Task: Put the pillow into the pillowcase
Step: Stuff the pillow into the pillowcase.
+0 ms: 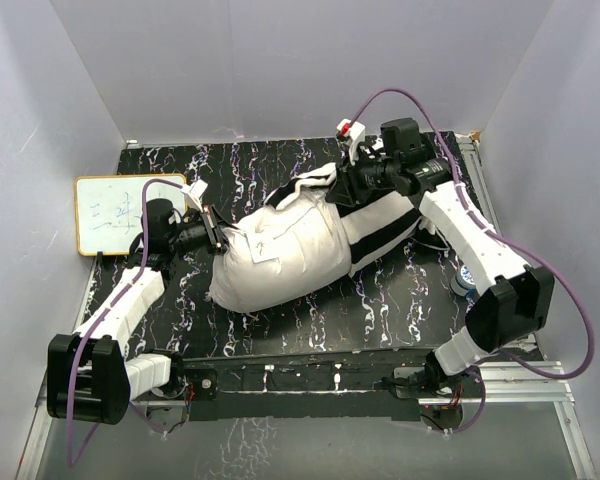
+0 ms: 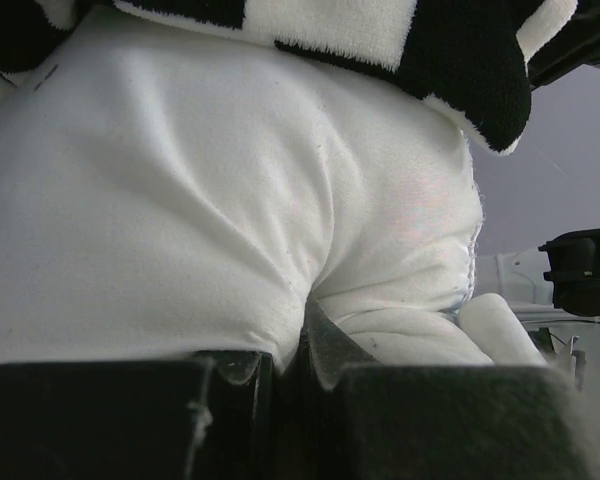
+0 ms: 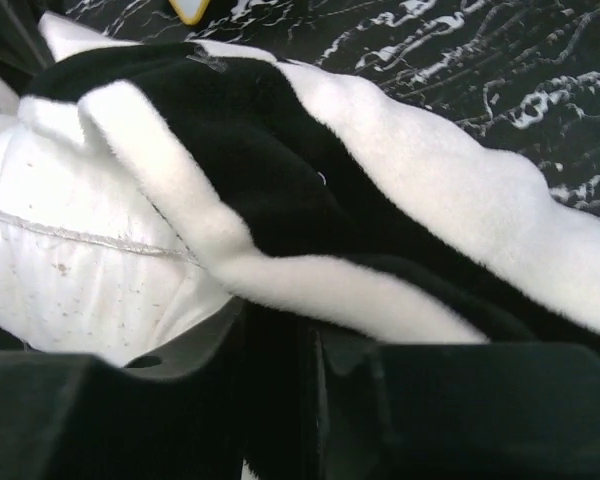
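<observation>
Counter (image 1: 380, 300): black with white veining; both arms are bolted at its near edge and reach away across it.
Left pincer (image 2: 290, 365): closed on a fold of white cloth at the left end of the pillow; the fold is seen nipped between the two pads.
Pillow (image 1: 280, 255): laid in the middle of the counter, running from near left to far right. Most of it is bare, and only its far right end is covered by striped cloth.
Whiteboard (image 1: 117, 213): set flat at the left edge of the counter, beside the left pincer and apart from the pillow.
Pillowcase (image 1: 385, 215): spread on the counter to the right of the pillow, its rumpled edge drawn up over the pillow's far right end, black stripe uppermost there.
Right pincer (image 3: 280, 370): held at the far side, at the pillowcase edge on top of the pillow. Its jaws are seen partly apart with dark cloth lying in the gap; whether that cloth is gripped cannot be told.
</observation>
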### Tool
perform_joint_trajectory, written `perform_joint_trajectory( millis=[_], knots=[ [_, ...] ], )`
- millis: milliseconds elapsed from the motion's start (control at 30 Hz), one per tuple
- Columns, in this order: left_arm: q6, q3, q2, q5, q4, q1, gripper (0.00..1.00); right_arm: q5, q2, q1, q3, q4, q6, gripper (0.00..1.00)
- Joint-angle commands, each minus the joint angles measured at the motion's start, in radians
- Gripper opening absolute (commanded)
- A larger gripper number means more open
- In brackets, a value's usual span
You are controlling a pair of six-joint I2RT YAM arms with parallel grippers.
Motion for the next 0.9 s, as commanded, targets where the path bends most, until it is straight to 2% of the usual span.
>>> perform_joint_trajectory(
  millis=[0,100,233,300,467,533,633,733,800,867],
  knots=[
    [0.046,0.019,-0.009,-0.025,-0.030,-0.009,0.00,-0.191,0.024,0.014,0.049,0.023,0.041,0.10],
    [0.053,0.022,-0.001,-0.028,-0.036,-0.009,0.00,-0.393,0.031,0.014,0.119,0.048,0.082,0.08],
    [0.078,0.046,0.008,-0.051,-0.072,-0.009,0.00,-0.609,0.029,0.014,0.163,0.204,0.241,0.08],
    [0.092,0.063,0.007,-0.064,-0.093,-0.006,0.07,-0.662,0.018,0.014,0.128,0.289,0.319,0.08],
    [0.123,0.102,-0.074,-0.081,-0.144,0.040,0.53,-0.515,0.002,-0.019,0.025,0.296,0.297,0.08],
    [0.145,0.117,-0.125,-0.065,-0.169,0.069,0.65,-0.395,0.003,-0.033,0.008,0.248,0.228,0.08],
    [0.191,0.151,-0.185,-0.013,-0.222,0.087,0.70,-0.274,0.008,-0.046,-0.026,0.219,0.168,0.08],
    [0.285,0.209,-0.229,-0.007,-0.339,0.086,0.72,-0.287,0.022,-0.052,-0.055,0.229,0.169,0.08],
    [0.376,0.251,-0.255,-0.052,-0.433,0.072,0.76,-0.328,0.030,-0.052,-0.069,0.252,0.188,0.08],
    [0.477,0.278,-0.279,-0.158,-0.507,0.021,0.80,-0.385,0.039,-0.052,-0.073,0.273,0.214,0.08]
  ],
)
